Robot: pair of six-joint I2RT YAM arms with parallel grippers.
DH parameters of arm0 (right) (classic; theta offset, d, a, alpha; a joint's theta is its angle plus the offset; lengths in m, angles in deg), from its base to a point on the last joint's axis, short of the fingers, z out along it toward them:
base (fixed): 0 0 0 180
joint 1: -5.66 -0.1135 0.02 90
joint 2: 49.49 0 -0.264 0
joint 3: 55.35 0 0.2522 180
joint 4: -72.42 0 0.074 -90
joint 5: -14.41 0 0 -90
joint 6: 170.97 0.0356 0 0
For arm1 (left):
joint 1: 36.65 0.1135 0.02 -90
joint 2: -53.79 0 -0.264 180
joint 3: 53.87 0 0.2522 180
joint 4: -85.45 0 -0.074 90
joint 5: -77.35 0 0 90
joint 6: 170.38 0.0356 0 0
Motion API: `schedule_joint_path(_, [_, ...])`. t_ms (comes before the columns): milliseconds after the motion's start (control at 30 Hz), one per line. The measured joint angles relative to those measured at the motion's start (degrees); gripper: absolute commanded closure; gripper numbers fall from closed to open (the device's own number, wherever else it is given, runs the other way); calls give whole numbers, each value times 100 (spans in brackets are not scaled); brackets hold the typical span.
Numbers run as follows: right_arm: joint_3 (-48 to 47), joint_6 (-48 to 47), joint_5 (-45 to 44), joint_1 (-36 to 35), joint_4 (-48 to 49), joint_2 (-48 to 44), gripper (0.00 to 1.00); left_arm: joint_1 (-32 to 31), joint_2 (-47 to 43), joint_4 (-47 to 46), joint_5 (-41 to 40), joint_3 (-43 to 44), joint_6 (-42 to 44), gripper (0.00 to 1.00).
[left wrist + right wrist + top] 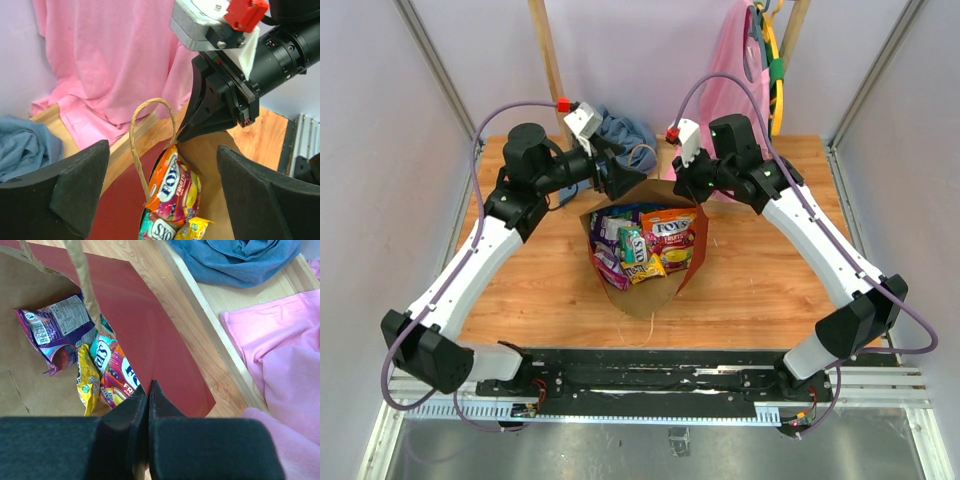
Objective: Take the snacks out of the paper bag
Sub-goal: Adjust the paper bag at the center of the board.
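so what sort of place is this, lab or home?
Most likely a lab test cell: plain partition walls box in a wooden table, the left arm and right arm sit on a metal rail at its near edge, and the paper bag of snacks looks staged.

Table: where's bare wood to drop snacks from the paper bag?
Bare wood on the table lies left of the paper bag up to the left arm, right of it up to the right arm, and a strip in front before the black rail. The far edge is crowded: left pincer, right pincer, blue cloth, pink garment.
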Motion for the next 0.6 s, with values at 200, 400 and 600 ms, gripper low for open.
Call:
schedule_joint_path(200, [2,-2,52,0,-2,0,99,0,498,0,221,409,-225,81])
schedule_joint_path(400, [4,-4,85,4,0,-2,96,0,684,28,457,632,-299,99])
schedule_joint_path(600, [46,-17,214,4,107,-140,35,2,846,850,835,1224,334,99])
